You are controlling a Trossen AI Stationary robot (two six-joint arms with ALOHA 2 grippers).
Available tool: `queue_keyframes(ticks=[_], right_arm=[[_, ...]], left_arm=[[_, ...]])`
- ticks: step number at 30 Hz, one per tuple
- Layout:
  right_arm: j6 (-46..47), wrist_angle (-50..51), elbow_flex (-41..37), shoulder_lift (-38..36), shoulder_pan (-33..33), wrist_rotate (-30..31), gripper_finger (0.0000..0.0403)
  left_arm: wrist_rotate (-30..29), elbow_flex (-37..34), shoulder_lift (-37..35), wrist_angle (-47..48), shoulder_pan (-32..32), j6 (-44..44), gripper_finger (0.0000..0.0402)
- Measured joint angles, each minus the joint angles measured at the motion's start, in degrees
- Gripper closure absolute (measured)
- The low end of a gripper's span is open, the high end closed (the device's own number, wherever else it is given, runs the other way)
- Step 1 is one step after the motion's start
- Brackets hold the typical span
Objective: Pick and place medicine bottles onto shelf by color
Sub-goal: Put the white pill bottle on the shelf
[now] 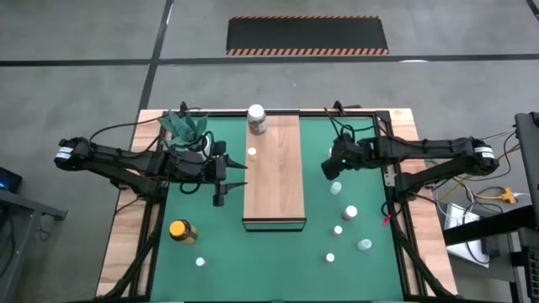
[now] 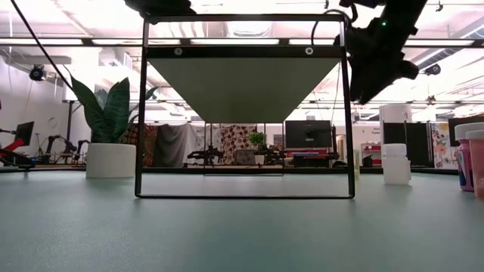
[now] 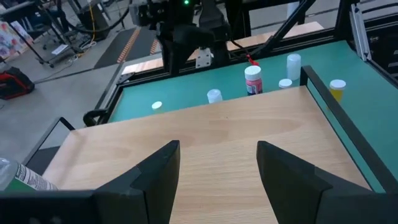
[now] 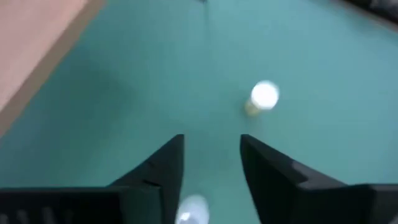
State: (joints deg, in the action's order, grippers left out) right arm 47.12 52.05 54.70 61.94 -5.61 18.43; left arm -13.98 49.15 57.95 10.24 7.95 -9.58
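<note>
Bottle [image 4: 191,213] half-hidden on the mat below parted right fingers [image 4: 211,180], grip empty; left fingers [image 3: 217,180] spread, empty.

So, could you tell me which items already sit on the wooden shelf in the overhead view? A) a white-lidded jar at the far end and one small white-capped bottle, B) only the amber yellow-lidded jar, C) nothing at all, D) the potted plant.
A: the high view shows the white-lidded jar at the far end of the shelf and a small white-capped bottle near its left edge; the amber jar is on the mat.
</note>
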Motion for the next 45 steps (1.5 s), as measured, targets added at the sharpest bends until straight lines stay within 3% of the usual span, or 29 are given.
queue_keyframes(ticks=[4,10,25,37,45], right_arm=[[1.29,0.20,-0.86,0.01,-0.01,-6.22,0.0200],[7.55,0.14,-4.07,0.01,1.57,-8.34,0.0155],[17.56,-3.20,-9.80,0.47,6.12,-10.94,0.0143],[15.84,-3.56,-10.03,10.04,6.12,-11.51,0.0164],[16.33,-4.47,-10.03,9.73,6.12,-12.47,0.0251]], left_arm=[[-0.01,0.00,0.00,0.22,0.01,0.02,0.0205],[-0.02,0.00,0.00,0.19,0.00,-0.07,0.0205],[-0.02,0.00,-0.02,0.17,0.00,-0.35,0.0205],[-0.02,0.00,-0.02,0.20,0.01,-0.35,0.0205],[-0.02,0.00,-0.02,0.24,0.00,-0.35,0.0205]])
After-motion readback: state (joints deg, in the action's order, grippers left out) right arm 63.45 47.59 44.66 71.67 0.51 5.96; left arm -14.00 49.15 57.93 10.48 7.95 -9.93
